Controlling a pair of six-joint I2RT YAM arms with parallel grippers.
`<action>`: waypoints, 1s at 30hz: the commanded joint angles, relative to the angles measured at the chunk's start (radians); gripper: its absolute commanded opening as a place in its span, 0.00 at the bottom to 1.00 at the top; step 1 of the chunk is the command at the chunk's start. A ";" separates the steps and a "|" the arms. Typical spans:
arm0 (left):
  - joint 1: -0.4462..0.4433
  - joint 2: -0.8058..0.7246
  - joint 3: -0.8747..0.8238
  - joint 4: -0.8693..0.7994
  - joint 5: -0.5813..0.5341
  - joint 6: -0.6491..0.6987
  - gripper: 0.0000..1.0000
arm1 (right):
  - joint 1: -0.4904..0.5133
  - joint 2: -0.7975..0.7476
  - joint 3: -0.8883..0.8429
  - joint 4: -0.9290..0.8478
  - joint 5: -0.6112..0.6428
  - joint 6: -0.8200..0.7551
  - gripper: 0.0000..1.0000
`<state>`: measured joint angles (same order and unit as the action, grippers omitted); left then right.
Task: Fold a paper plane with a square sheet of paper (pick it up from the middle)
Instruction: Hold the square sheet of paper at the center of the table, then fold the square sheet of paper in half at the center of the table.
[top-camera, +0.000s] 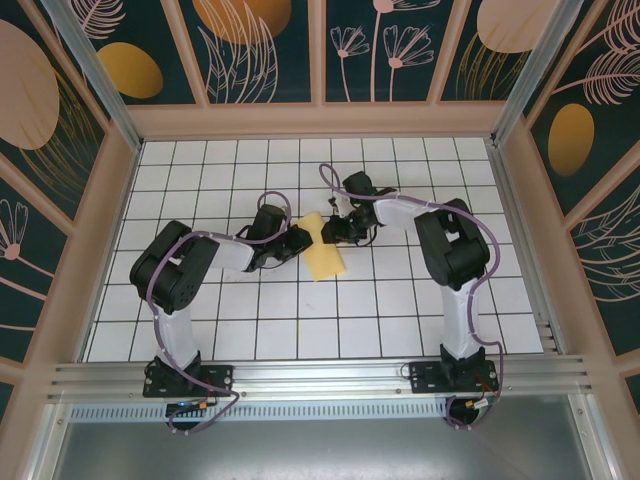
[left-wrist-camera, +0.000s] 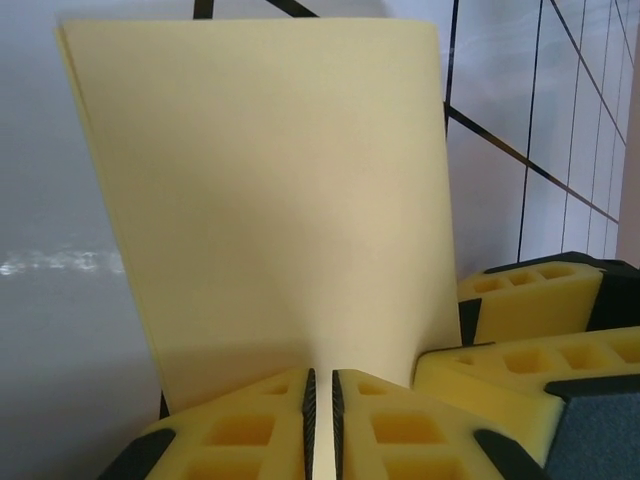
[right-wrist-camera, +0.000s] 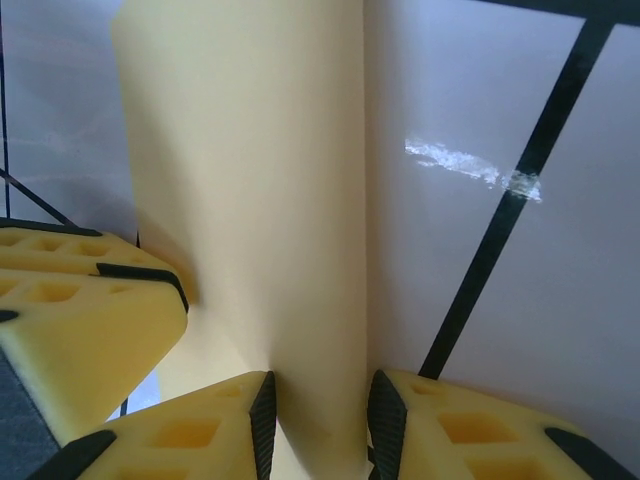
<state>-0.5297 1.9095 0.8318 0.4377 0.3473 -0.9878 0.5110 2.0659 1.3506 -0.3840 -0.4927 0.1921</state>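
Observation:
The square sheet of paper (top-camera: 326, 256), pale yellow and folded over, lies tilted at mid-table between both arms. My left gripper (top-camera: 300, 241) meets it from the left. In the left wrist view the sheet (left-wrist-camera: 270, 180) stands up ahead of the left gripper (left-wrist-camera: 322, 376), whose jaws are still slightly apart at its lower edge with only paper between the pads. My right gripper (top-camera: 338, 230) comes in from the right. In the right wrist view a loose bulging fold of the sheet (right-wrist-camera: 260, 180) fills the gap of the right gripper (right-wrist-camera: 320, 388), both pads touching it.
The white gridded table (top-camera: 400, 300) is walled by a pale wooden frame (top-camera: 320, 120) at the back and sides. Both grippers work very close together: the right gripper's yellow fingers (left-wrist-camera: 535, 300) show in the left wrist view, the left gripper's fingers (right-wrist-camera: 70, 300) in the right wrist view.

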 joint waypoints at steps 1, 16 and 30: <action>-0.006 0.058 -0.024 -0.125 -0.049 0.017 0.16 | -0.006 -0.057 -0.055 0.030 0.131 0.074 0.38; -0.007 0.082 -0.025 -0.139 -0.057 0.021 0.12 | 0.018 -0.133 -0.057 0.108 -0.070 0.118 0.21; -0.009 0.105 -0.020 -0.141 -0.050 0.008 0.11 | 0.030 -0.030 -0.053 0.040 -0.189 0.035 0.04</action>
<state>-0.5293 1.9179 0.8326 0.4351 0.3408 -0.9886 0.5323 2.0098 1.2930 -0.3061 -0.6327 0.2687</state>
